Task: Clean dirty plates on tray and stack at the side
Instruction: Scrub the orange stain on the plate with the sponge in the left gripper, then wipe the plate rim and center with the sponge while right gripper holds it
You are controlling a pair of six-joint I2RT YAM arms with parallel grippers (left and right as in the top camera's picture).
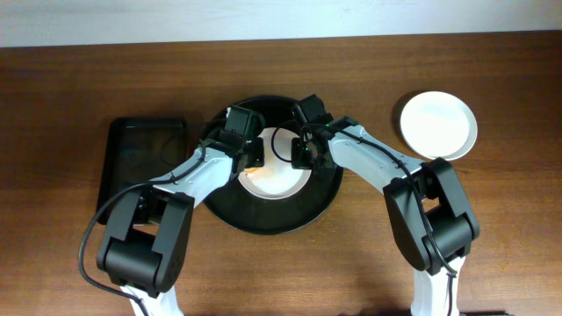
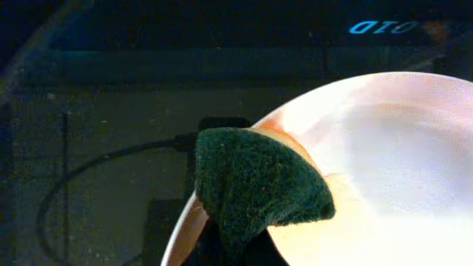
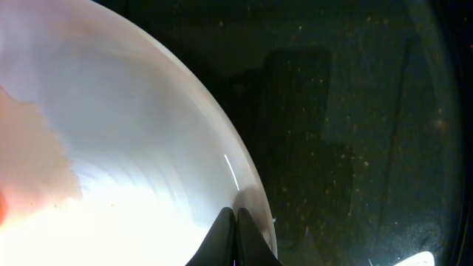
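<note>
Frame centre: dirty plate (image 1: pixel 279 180) in black tray (image 1: pixel 263 219). My left claw (image 1: pixel 252 156) grips green sponge (image 2: pixel 255 188) against its rim; right claw (image 3: pixel 235 222) pinches opposite rim (clean plate (image 1: pixel 437 125) upper right, on tabletop (image 1: pixel 70 88)).

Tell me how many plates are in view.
2. One clean white plate sits on the table at right; one stained plate is in the round black tray at centre, green sponge on its rim. More could be hidden under it.

Overhead looks straight down on the whole table (image 1: pixel 53 96). Left wrist and right wrist views sit close, angled down at opposite rims of one plate (image 1: pixel 277 183) on the tray (image 1: pixel 263 218); all three share it.
</note>
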